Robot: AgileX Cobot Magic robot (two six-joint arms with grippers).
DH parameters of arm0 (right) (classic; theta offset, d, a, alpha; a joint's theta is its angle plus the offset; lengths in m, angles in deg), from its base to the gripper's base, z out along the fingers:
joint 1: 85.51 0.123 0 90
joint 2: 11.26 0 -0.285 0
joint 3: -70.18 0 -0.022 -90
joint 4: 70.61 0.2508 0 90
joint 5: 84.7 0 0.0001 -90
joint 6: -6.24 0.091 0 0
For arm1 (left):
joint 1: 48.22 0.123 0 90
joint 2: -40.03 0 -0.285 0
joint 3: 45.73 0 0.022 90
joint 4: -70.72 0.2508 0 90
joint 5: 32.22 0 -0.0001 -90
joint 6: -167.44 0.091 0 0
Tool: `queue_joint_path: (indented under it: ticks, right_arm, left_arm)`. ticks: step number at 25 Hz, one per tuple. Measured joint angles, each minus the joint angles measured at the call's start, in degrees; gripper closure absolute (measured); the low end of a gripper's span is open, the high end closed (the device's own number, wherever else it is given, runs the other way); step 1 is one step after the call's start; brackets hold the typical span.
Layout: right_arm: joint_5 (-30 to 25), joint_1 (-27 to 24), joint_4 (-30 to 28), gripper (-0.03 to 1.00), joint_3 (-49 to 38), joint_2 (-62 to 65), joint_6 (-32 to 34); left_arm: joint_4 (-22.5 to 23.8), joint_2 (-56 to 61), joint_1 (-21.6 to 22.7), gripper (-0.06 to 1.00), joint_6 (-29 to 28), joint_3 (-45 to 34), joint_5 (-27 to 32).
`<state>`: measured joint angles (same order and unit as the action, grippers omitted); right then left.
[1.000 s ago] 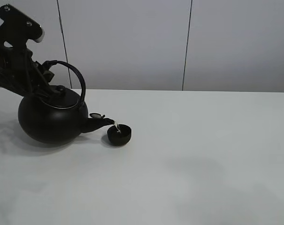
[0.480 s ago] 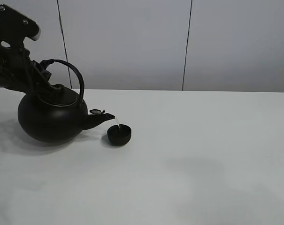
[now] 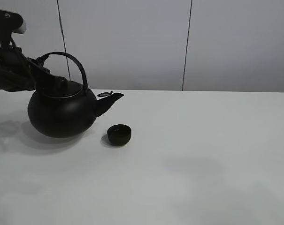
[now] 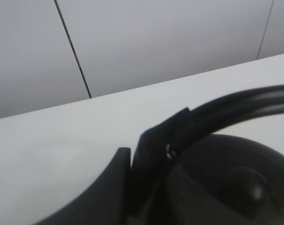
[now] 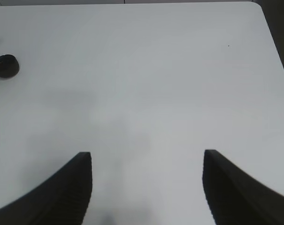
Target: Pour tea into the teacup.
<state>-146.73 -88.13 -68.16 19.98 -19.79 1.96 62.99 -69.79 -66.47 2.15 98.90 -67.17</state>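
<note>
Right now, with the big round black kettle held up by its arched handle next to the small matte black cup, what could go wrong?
1. The big round black kettle hangs from the left gripper by its arched handle; it could swing or slip.
2. Its spout sits above and close to the small matte black handleless teacup, so a late drip may land on the white table.
3. Lowering it carelessly could nudge the cup.

table (image 3: 217,154): white, matte | wall (image 3: 132,42): grey panels (dark vertical seams)
</note>
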Motion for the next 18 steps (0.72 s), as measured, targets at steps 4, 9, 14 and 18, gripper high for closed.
queue_joint_path:
  ticks: [4,9,14,18]
  right_arm:
    - [0.00,0.00,0.00,0.50,0.00,0.00,0.00]
    - [0.00,0.00,0.00,0.50,0.00,0.00,0.00]
    - [0.00,0.00,0.00,0.50,0.00,0.00,0.00]
    - [0.00,0.00,0.00,0.50,0.00,0.00,0.00]
  left_arm:
    - [1.23,0.00,0.60,0.83,-5.79,-5.11,-7.47]
    - [2.36,0.00,2.42,0.83,-6.72,-10.38,-13.75]
    - [4.97,0.00,5.67,0.83,-6.72,-12.07,-15.53]
    - [7.10,0.00,8.17,0.83,-6.59,-12.07,-16.26]
